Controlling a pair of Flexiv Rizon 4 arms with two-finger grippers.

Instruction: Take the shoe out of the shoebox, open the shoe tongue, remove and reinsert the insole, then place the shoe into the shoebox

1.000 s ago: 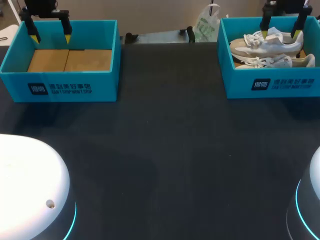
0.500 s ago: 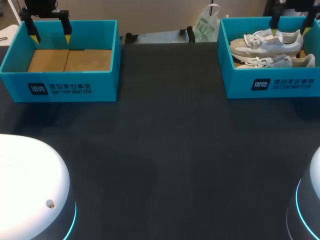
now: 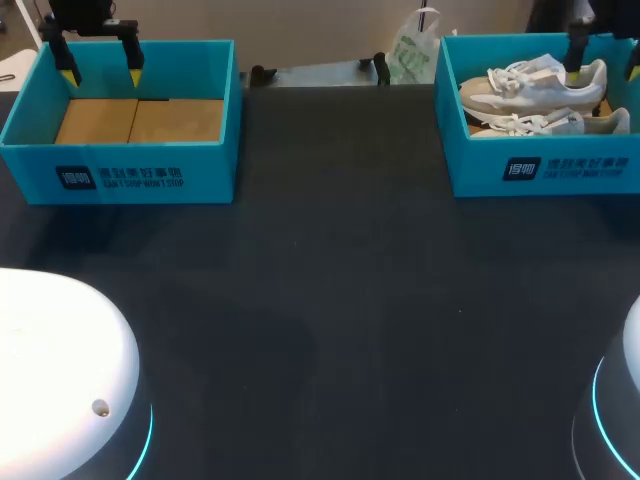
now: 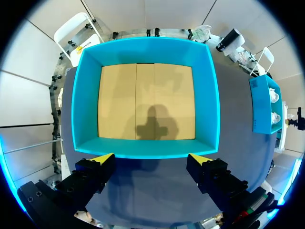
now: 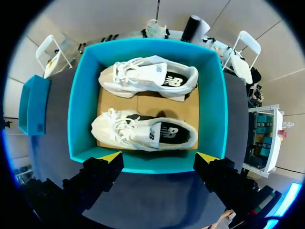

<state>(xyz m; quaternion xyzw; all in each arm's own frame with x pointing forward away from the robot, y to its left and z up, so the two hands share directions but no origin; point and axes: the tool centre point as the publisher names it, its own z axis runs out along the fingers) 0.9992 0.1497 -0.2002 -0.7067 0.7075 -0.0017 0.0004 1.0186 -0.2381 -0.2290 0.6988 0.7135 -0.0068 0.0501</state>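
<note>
The right gripper (image 5: 159, 157) is positioned above the teal cardboard shoebox (image 5: 81, 114) at the far right of the dark desk (image 3: 330, 300). Its yellow-tipped fingers (image 5: 112, 157) are spread wide and nothing is held between them.

Two shoes are laid side by side on the shoebox floor. The nearer white lace-up sneaker (image 5: 143, 131) lies just ahead of the gripper. The second white sneaker (image 5: 147, 78) lies beyond it, by the far wall. Both toes are pointed toward the robot's left, so each long axis runs parallel to the line joining the two fingertips.

It is judged that a grasp across the width of the nearer sneaker would call for the wrist to be turned crosswise before descent. Otherwise the fingers would be brought down at toe and heel.

The left gripper (image 4: 151, 158) is likewise spread and empty. It is set over the near wall of the empty teal box (image 4: 86, 105), well apart from the shoes. The right arm is therefore the nearer one.
</note>
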